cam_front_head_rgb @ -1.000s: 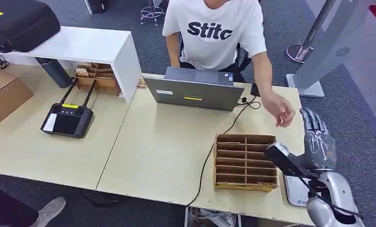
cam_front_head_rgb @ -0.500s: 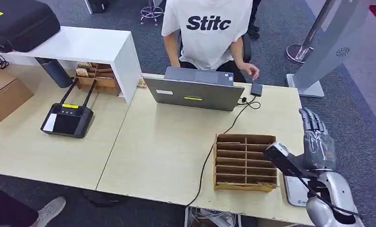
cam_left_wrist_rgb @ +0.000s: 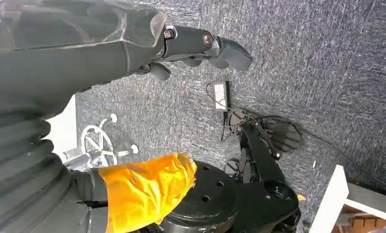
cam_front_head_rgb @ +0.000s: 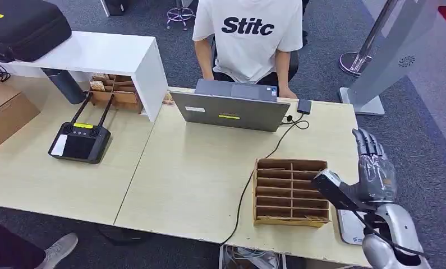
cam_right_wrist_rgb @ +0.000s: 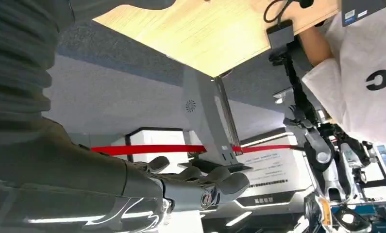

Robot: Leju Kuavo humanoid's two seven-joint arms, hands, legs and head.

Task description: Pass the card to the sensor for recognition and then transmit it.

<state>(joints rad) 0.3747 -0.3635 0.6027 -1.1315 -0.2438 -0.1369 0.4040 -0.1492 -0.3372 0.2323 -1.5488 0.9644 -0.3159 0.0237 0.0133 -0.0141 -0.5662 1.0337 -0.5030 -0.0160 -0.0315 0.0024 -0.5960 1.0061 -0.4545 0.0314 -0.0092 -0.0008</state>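
Card itself unclear; right hand (cam_front_head_rgb: 376, 168) hovers empty, fingers apart, beside the sensor pad (cam_front_head_rgb: 349, 226).

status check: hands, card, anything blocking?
Right hand raised at the table's right end, open, empty. Left hand hanging over the floor, holding nothing. No card seen. Sensor hidden partly by the right arm.

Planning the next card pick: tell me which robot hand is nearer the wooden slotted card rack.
Right. The right hand hovers just beside the wooden card rack, at the table's right edge. The left hand hangs over carpeted floor, away from the table.
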